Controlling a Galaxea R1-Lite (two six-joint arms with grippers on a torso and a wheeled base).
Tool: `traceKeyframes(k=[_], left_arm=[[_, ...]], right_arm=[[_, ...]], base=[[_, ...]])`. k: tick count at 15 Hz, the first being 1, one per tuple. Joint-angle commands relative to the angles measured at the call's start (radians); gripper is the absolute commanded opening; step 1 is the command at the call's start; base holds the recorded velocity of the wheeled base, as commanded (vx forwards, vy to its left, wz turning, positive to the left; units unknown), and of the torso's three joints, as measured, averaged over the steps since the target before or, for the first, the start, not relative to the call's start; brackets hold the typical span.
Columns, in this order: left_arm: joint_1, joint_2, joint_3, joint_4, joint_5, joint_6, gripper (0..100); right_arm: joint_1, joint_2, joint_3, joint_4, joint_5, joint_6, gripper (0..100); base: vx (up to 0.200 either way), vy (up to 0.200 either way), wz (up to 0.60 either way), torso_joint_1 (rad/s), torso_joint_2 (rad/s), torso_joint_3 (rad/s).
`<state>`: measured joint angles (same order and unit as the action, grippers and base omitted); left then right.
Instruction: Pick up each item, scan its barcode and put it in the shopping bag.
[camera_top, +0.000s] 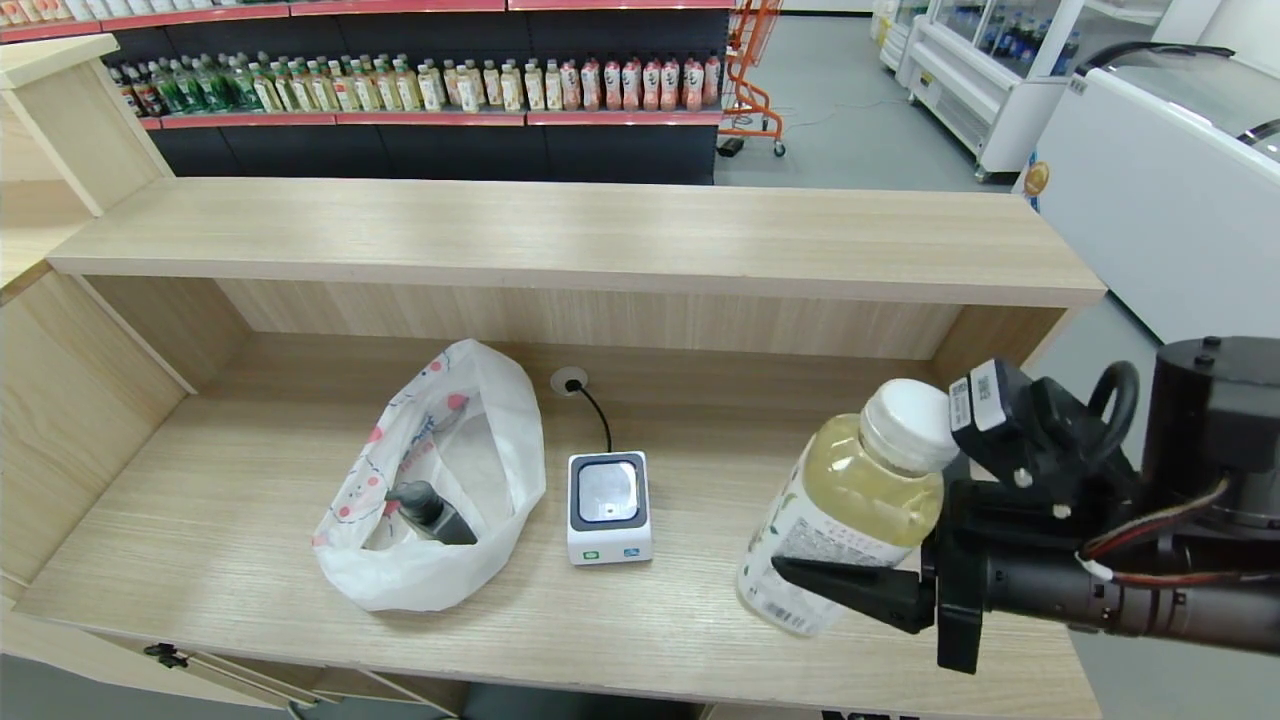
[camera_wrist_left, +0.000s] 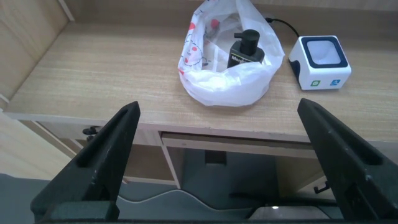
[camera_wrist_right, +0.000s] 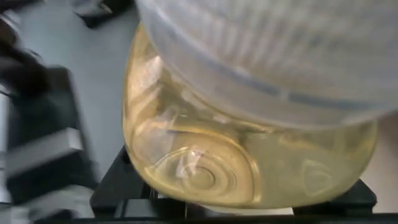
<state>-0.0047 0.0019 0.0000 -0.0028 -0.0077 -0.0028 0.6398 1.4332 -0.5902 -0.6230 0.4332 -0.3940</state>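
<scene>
My right gripper is shut on a clear bottle of yellow tea with a white cap, held tilted above the right part of the counter. Up close, the bottle rests between the black fingers. The white scanner sits mid-counter, to the left of the bottle. A white shopping bag lies open left of the scanner, with a dark pump bottle inside. My left gripper is open and holds nothing, in front of the counter's front edge, facing the bag and scanner.
A wooden counter has a raised shelf across its back and side walls. The scanner's black cable runs to a hole behind it. A drawer sits under the counter. Store shelves and white freezers stand beyond.
</scene>
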Motion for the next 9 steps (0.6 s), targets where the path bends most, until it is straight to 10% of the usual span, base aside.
traceKeyframes(k=[1,9], left_arm=[[0.000,0.000,0.000,0.000,0.000,0.000,100],[0.000,0.000,0.000,0.000,0.000,0.000,100]], right_arm=[[-0.103,0.041,0.009,-0.118,-0.064,-0.304,0],[-0.094,0.113,0.073,-0.337,-0.245,-0.586,0]], base=[[0.000,0.000,0.00,0.000,0.00,0.000],[0.000,0.000,0.00,0.000,0.00,0.000]])
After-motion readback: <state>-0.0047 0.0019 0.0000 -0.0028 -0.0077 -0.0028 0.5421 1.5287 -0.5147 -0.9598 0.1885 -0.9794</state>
